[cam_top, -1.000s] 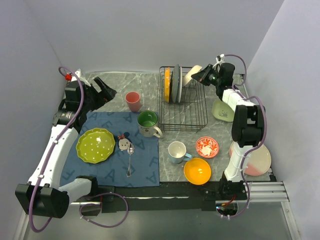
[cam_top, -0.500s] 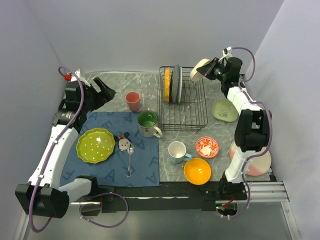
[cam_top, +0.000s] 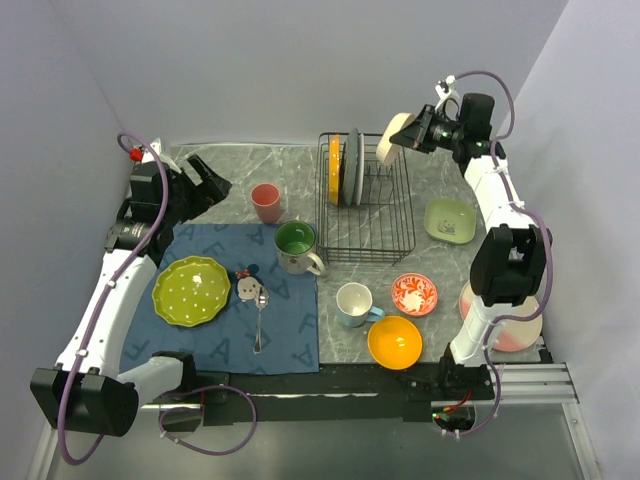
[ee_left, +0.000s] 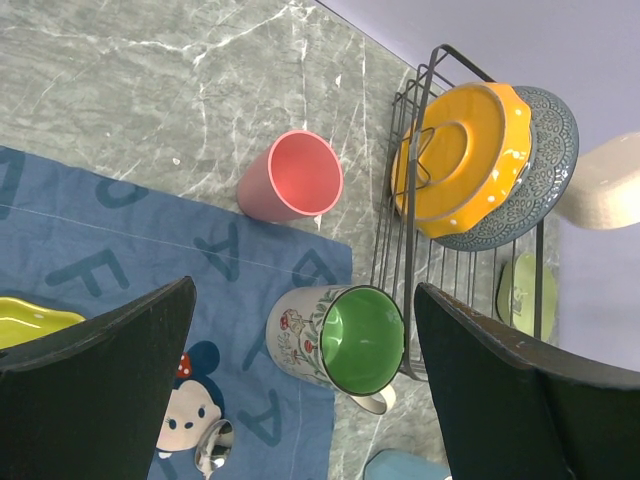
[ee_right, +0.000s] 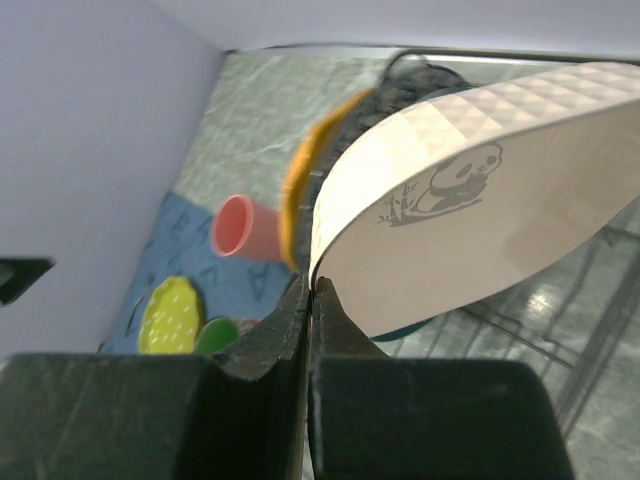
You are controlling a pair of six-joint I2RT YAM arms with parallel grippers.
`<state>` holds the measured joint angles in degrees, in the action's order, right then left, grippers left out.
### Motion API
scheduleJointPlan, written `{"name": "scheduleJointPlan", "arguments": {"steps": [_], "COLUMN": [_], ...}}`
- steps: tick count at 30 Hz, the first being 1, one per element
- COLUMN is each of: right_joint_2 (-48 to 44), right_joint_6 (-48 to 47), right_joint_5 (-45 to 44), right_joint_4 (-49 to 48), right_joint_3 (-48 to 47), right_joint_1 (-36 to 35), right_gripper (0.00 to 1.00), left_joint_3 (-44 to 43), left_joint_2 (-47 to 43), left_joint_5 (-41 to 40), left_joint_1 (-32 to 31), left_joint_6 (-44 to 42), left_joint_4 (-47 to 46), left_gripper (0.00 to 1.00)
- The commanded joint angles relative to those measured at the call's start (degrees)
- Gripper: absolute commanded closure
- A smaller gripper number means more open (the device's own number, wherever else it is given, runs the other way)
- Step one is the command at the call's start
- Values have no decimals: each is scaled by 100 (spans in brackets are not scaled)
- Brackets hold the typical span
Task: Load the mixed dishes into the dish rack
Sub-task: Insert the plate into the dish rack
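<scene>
My right gripper [cam_top: 420,135] is shut on the rim of a cream bowl [cam_top: 398,137] with a panda print [ee_right: 470,200], holding it tilted on edge in the air above the far right corner of the black wire dish rack [cam_top: 385,232]. An orange scalloped plate [cam_top: 334,170] and a grey plate [cam_top: 352,165] stand upright in the rack's left slots. My left gripper [cam_top: 207,184] hangs open over the far left of the table, with a pink cup [ee_left: 293,178] and a green-lined mug [ee_left: 345,338] below it.
On the blue mat [cam_top: 295,330] lie a lime-green plate [cam_top: 191,290], a spoon [cam_top: 259,320] and a small Mickey figure [cam_top: 247,286]. In front of the rack sit a white mug [cam_top: 354,304], a red-patterned dish [cam_top: 414,294] and an orange bowl [cam_top: 394,341]. A green bowl [cam_top: 450,220] and a pink plate [cam_top: 515,325] are on the right.
The right arm has raised the cream bowl from the rack's far right edge, up and slightly to the right. The left arm has stayed still.
</scene>
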<state>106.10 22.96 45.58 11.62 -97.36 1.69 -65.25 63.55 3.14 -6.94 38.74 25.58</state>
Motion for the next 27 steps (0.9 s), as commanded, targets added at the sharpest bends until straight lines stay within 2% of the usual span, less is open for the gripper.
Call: {"name": "scheduleJointPlan", "arguments": {"steps": [1,4,9,15,20,24,27], "right_joint_2": [287,498,815,973,1465,1712,1764], "right_joint_6": [-651,-731,-1179,-1698,-2199,-2243,-2226], "right_joint_5": [838,1329,1567,1427,1199,962,953], "right_joint_4": [1226,1457,2335,3081,4031,4252,4200], "right_joint_3": [-854,-1048,-1346,-1426,-2233,-2454,-2463], "right_joint_1": [112,182,200,217,244,287,314], "right_gripper": [100,100,100,100,100,100,90], "left_joint_3": [-84,-75,-102,-67,-49,-58,-49], "left_joint_2": [-185,-194,-220,-229,-229,-246,-264], "left_joint_5": [11,20,20,20,73,47,47], "left_joint_1": [35,35,35,35,35,35,35], "left_joint_6": [-68,-51,-60,-42,-16,-24,-16], "left_joint_4": [-36,-45,-36,-45,-89,-54,-54], "left_gripper": [3,3,3,3,3,3,3]}}
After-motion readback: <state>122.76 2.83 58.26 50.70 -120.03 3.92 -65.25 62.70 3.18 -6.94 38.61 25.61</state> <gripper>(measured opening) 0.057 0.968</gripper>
